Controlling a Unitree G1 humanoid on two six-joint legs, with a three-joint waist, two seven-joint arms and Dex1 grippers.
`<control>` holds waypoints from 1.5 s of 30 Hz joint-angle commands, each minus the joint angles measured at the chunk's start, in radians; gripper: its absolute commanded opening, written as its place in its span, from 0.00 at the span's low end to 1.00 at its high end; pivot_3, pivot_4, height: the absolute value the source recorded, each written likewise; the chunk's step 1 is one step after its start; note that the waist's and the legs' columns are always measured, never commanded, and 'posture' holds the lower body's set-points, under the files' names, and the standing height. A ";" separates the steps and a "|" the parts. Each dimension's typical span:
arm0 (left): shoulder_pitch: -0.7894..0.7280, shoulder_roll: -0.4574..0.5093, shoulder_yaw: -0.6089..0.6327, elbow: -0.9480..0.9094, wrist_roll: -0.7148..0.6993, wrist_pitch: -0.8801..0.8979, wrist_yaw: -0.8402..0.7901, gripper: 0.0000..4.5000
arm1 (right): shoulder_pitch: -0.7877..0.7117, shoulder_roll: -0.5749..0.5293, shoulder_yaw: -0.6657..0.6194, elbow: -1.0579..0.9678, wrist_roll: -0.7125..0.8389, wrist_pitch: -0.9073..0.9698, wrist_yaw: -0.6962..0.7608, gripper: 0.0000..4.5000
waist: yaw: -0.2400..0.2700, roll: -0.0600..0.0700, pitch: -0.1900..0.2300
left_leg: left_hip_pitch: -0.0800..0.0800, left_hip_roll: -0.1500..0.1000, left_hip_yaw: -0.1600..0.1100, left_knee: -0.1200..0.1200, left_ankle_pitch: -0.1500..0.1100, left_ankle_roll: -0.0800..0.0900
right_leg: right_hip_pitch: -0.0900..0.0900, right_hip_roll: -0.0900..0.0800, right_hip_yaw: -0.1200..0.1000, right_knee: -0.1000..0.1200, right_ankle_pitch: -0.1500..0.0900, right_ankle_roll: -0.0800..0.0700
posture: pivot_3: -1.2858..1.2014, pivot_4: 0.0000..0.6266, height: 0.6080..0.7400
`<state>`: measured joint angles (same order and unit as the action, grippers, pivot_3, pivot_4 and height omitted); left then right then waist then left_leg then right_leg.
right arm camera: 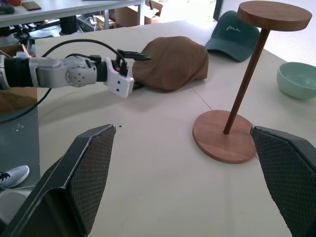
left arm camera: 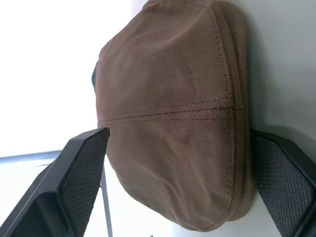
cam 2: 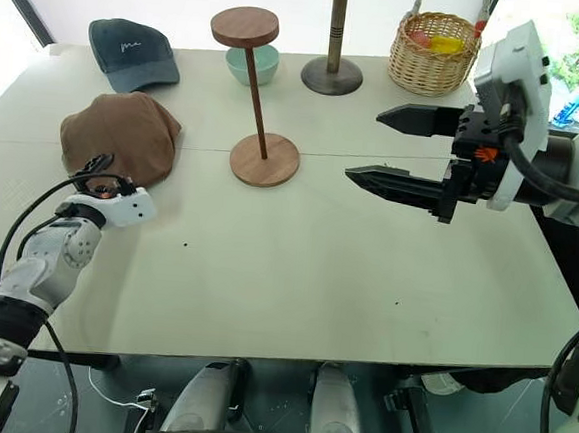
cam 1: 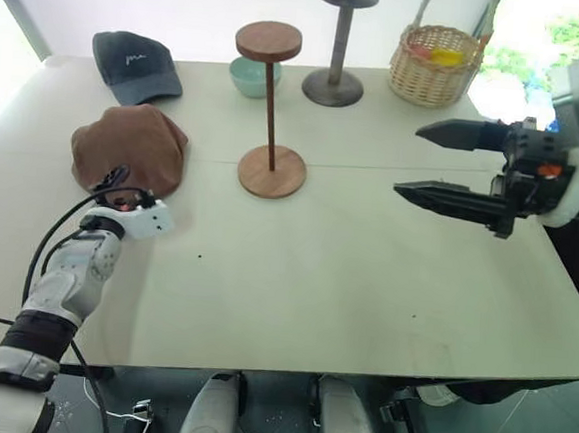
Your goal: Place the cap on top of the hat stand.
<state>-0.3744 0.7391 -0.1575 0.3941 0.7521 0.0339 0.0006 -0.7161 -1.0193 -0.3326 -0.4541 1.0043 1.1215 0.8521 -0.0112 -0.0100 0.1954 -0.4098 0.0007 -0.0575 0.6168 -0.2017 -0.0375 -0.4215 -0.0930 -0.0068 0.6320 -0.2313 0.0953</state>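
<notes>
Our left gripper (left arm camera: 177,163) stands wide open at the near rim of the cap (cam 1: 129,147), which lies flat toward the table's (cam 1: 345,281) left edge. The cap sits straight ahead of the jaws, one finger over it and one under, neither yet pressing. The hat stand (cam 1: 271,110) rises upright near the table's middle, just beside the cap. Our right gripper (cam 1: 426,163), also open and empty, hangs above the right edge, well apart. The left wrist view shows the cap's seam between the fingers; the head views hide that behind the wrist.
</notes>
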 commanded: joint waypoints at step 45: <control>-0.811 0.118 0.058 0.022 -0.223 -0.279 -0.086 0.16 | -0.183 -0.139 0.025 0.239 -0.083 -0.186 0.041 1.00 | 0.000 -0.007 0.003 | -0.013 -0.001 0.001 0.008 0.000 0.000 | -0.006 -0.001 0.000 -0.004 0.003 0.008 | 0.52 0.24 1.00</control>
<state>-1.1453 0.8691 -0.1014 0.4458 0.5536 -0.2325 -0.0694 -0.8629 -1.1418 -0.2858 -0.2191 0.9239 0.9533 0.8872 -0.0110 -0.0167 0.1985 -0.4235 -0.0007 -0.0566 0.6254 -0.2018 -0.0378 -0.4272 -0.0937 -0.0067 0.6286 -0.2278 0.1040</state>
